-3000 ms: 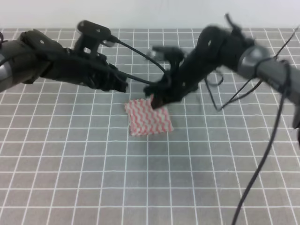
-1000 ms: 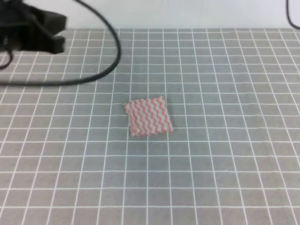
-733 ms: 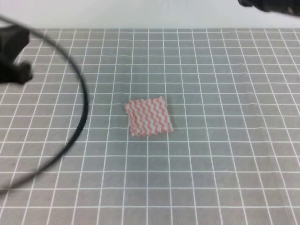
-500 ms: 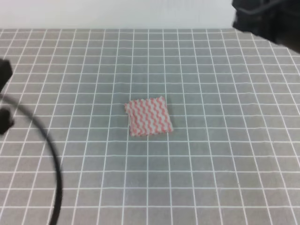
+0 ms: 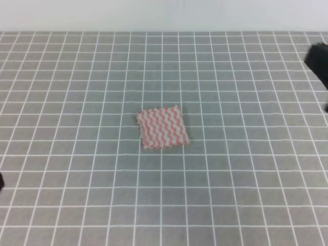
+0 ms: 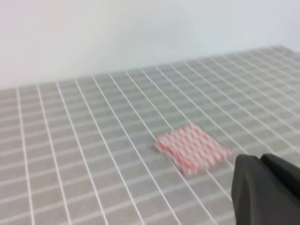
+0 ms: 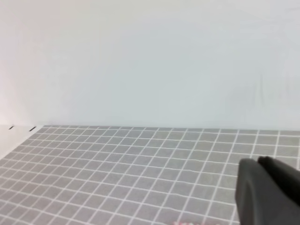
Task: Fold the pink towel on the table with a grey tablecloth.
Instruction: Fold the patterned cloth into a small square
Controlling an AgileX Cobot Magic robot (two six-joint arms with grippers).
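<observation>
One pink towel [image 5: 162, 128], folded into a small square, lies flat near the middle of the table with a grey tablecloth [image 5: 246, 195]. Each wrist view shows only a dark finger, the left gripper [image 6: 265, 190] and right gripper [image 7: 267, 190], well apart from it; their jaw state cannot be told.

We see the table with a grey tablecloth [image 5: 246, 169] as a broad flat surface whose grey cloth carries a regular grid of thin white lines running to every visible edge. In the exterior high view, we note one item lying directly on it: the pink towel [image 5: 162, 127], a compact square with pink-red and white wavy stripes, resting flat near the middle and rotated slightly against the grid lines. In the left wrist view, we find the same towel [image 6: 192, 148] flat on the cloth, with visible thickness along its near edge, which suggests stacked layers.
</observation>
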